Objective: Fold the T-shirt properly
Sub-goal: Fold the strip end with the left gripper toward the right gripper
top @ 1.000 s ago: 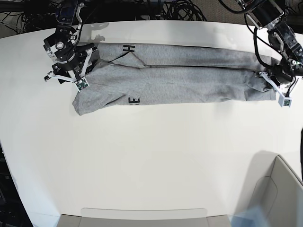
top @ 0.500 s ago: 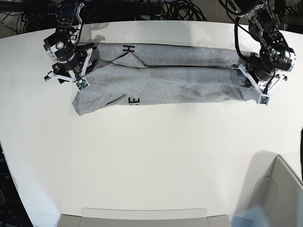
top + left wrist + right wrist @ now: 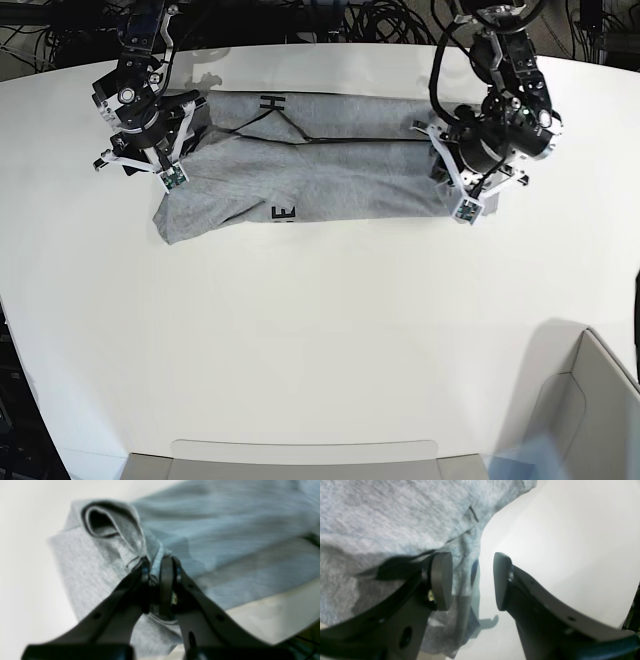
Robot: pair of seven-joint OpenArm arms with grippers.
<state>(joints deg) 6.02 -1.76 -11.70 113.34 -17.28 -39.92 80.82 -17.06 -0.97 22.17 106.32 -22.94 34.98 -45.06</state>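
The heather-grey T-shirt (image 3: 320, 170) lies as a long band across the far part of the white table (image 3: 320, 330), with black letters showing at two spots. At the band's right end in the base view, my left gripper (image 3: 445, 175) is shut on a bunched fold of T-shirt (image 3: 112, 542) cloth, the left gripper (image 3: 157, 566) fingers pinching it tight. My right gripper (image 3: 172, 158) stands open at the left end. In the right wrist view one finger (image 3: 441, 580) of the right gripper (image 3: 472, 580) rests over the T-shirt (image 3: 382, 517) and the other over bare table, with the cloth's edge between them.
A grey bin (image 3: 590, 400) stands at the front right corner. A flat grey tray (image 3: 300, 455) lies along the front edge. Black cables (image 3: 380, 20) run behind the table's far edge.
My left gripper has travelled left along the table with the shirt's right end in its grip, so the band is now shorter. The right arm has not moved.
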